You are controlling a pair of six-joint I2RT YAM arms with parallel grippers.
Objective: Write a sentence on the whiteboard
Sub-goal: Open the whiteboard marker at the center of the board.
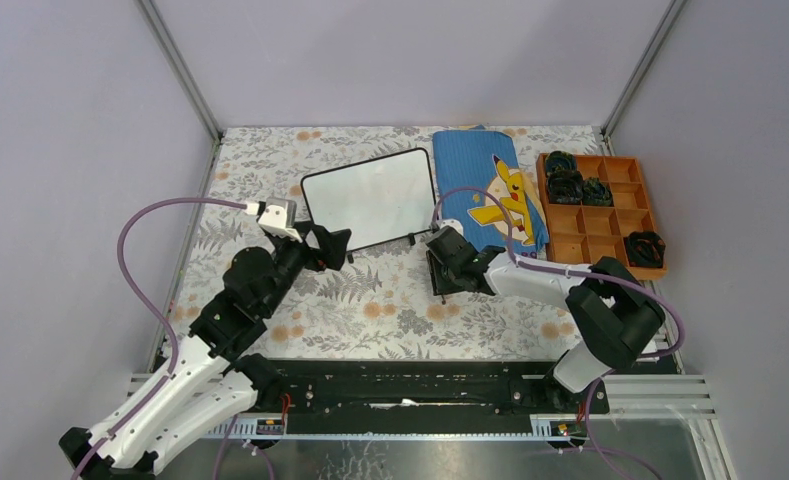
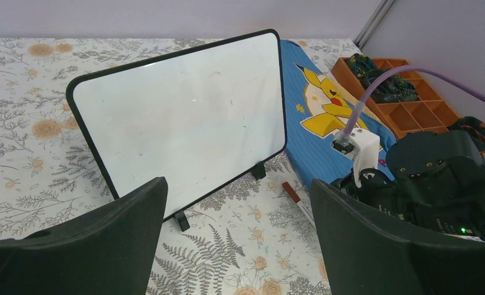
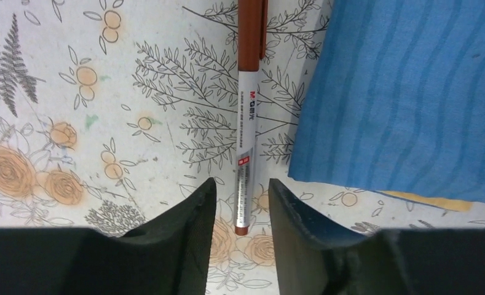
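Note:
The whiteboard [image 1: 370,197] stands tilted on its small black feet at the table's middle back. Its face [image 2: 178,117] is blank, and no sentence shows on it. A white marker [image 3: 247,110] with a red-brown cap lies flat on the table beside the blue cloth. Its capped end also shows in the left wrist view [image 2: 291,192]. My right gripper [image 3: 242,184] is open, low over the table, with one jaw on each side of the marker's rear end and a gap to each. My left gripper [image 2: 238,184] is open and empty, just before the board's lower left part [image 1: 332,247].
A blue cloth with a yellow cartoon figure [image 1: 490,190] lies right of the board, close to the marker [image 3: 412,92]. An orange compartment tray [image 1: 610,225] holding dark items stands at the far right. Grey walls enclose the table.

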